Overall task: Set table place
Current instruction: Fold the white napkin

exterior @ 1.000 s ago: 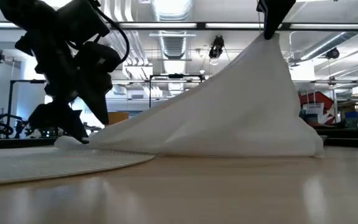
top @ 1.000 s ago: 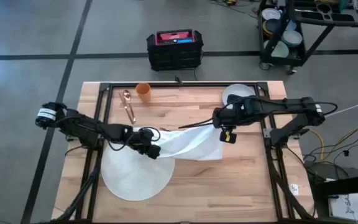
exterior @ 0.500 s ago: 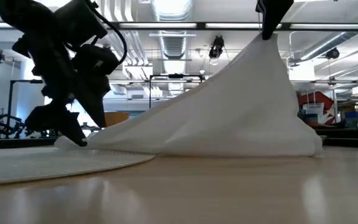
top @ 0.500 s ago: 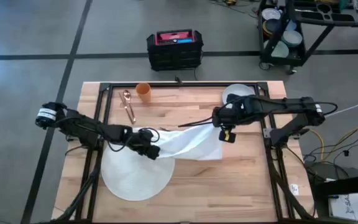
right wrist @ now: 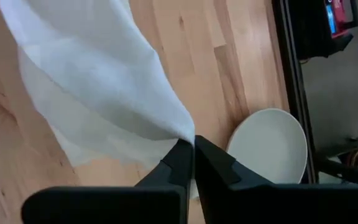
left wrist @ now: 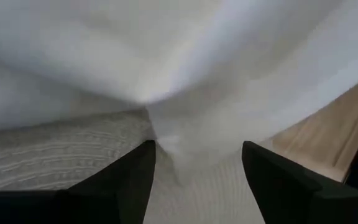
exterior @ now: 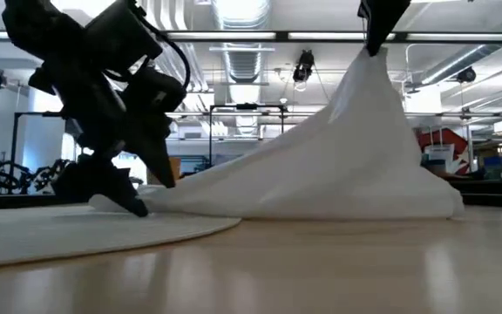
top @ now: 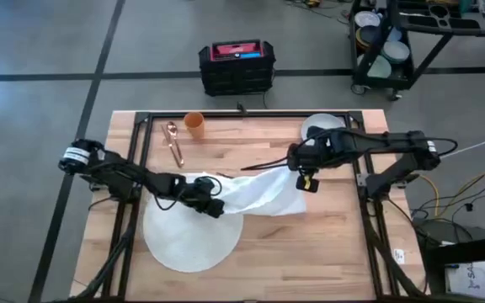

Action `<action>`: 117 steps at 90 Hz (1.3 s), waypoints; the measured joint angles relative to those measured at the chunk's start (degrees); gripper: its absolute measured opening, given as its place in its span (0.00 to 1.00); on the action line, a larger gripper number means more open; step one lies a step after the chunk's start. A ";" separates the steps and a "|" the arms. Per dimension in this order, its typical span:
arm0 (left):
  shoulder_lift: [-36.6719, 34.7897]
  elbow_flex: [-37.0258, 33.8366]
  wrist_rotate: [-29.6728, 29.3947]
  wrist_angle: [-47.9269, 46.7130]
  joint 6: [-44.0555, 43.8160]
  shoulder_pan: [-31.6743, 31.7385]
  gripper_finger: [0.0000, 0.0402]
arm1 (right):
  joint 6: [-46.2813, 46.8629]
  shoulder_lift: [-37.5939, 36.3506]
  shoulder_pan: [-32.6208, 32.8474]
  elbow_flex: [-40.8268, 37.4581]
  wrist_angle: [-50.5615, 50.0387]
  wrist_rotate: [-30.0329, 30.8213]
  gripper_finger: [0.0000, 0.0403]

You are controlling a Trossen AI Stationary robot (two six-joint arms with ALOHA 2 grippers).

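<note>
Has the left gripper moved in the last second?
Yes. The left gripper has shifted toward the right side of the table, and the mat's edge has moved with it.

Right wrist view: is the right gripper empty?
No, the right gripper is pinched shut on a corner of the white cloth, lifting it above the table.

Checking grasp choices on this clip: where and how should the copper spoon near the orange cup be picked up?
Grip the copper spoon around the middle of its thin handle, coming straight down from above with the fingers set across it. It lies flat on the table, bowl end toward the orange cup, with bare wood to the right of the handle and another copper utensil close on its left. The cup stands close to the bowl end, so that end looks more crowded.
</note>
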 joint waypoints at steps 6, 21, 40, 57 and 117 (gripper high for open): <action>-0.31 0.00 0.00 0.88 0.26 -0.19 0.53 | -0.05 0.00 -0.24 0.00 0.00 0.02 0.00; -0.53 0.00 0.28 2.13 -0.02 -0.27 0.32 | -0.04 0.00 -0.88 -0.01 0.14 0.01 0.00; -1.00 0.00 1.56 5.61 0.51 -0.36 0.02 | 0.02 -0.02 -1.08 -0.02 0.23 0.00 0.00; -5.27 0.00 1.97 5.40 0.51 -0.49 0.00 | 0.57 -0.02 -1.08 -0.02 0.42 0.00 0.00; -38.89 0.00 -13.81 -9.66 -1.07 -0.44 0.00 | 4.52 -0.04 -0.69 -0.02 5.25 -10.33 0.00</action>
